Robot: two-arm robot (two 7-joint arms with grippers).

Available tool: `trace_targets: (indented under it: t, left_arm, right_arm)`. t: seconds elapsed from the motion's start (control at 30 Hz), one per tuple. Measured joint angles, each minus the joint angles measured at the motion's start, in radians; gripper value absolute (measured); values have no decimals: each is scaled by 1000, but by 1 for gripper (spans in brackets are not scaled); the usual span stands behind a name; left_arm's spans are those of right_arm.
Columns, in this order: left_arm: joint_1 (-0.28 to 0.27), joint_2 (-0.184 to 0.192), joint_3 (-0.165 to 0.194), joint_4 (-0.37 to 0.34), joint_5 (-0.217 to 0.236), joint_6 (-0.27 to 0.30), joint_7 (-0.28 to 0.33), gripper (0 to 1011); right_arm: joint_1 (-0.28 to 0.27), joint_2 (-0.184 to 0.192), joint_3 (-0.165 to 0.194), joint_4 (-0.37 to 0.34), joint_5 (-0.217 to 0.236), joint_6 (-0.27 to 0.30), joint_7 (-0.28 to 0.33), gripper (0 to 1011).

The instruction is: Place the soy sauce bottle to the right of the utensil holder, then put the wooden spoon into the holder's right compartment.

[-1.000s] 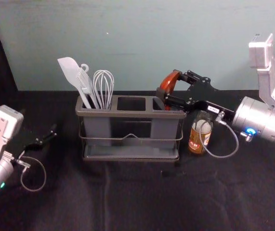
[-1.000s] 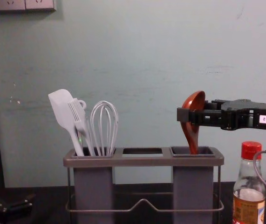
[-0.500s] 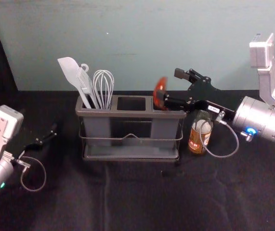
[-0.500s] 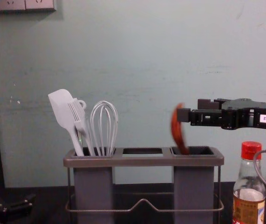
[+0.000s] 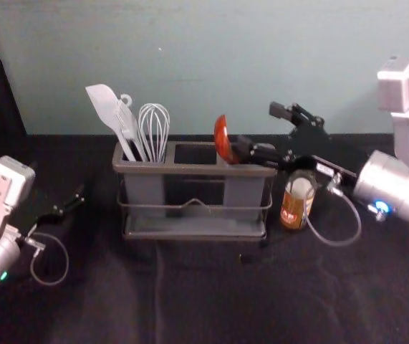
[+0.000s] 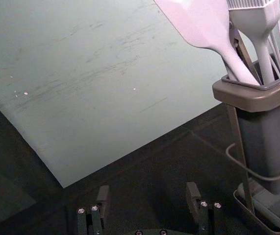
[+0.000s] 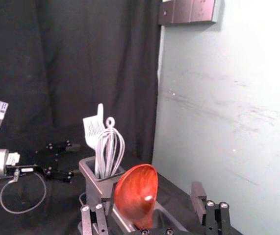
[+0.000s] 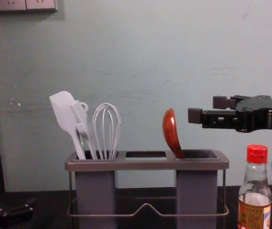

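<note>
The wooden spoon stands in the right compartment of the utensil holder, bowl up and leaning left in the chest view. My right gripper is open, just right of the spoon and above the holder's right end; in the chest view a gap separates them. In the right wrist view, the spoon's bowl shows by the open right gripper. The red-capped soy sauce bottle stands upright to the holder's right. My left gripper is parked at the left, open in the left wrist view.
A white spatula, a brush and a whisk stand in the holder's left compartment. The wall rises behind the dark table. A cable loops from the right arm beside the bottle.
The right gripper has opened and drawn away to the right. Released, the spoon has tipped left and now leans on the right compartment's left side. The left arm and bottle have not moved.
</note>
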Motion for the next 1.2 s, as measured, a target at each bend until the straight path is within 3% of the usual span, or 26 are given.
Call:
trace_targets:
  t: [0.13, 0.4, 0.43, 0.53, 0.63, 0.97, 1.2]
  left_arm:
    - [0, 0, 0, 0, 0, 0, 0, 1011]
    - [0, 0, 0, 0, 0, 0, 0, 1012]
    - [0, 0, 0, 0, 0, 0, 0, 1011]
    - [0, 0, 0, 0, 0, 0, 0, 1011]
    - [0, 0, 0, 0, 0, 0, 0, 1011]
    - [0, 0, 0, 0, 0, 0, 0, 1011]
    - [0, 0, 0, 0, 0, 0, 0, 1012]
  right_arm:
    - [-59, 11, 27, -55, -5, -3, -42, 1002]
    - [-271, 32, 112, -203, -49, -49, -191, 1002]
    - [-311, 29, 126, -215, -63, -68, -221, 1003]
    - [-360, 20, 143, -224, -82, -93, -261, 1003]
    - [-428, -15, 156, -223, -115, -127, -322, 1003]
    - [-505, -111, 149, -191, -210, -120, -462, 1003]
    - [-516, -165, 147, -150, -285, -167, -524, 1002]
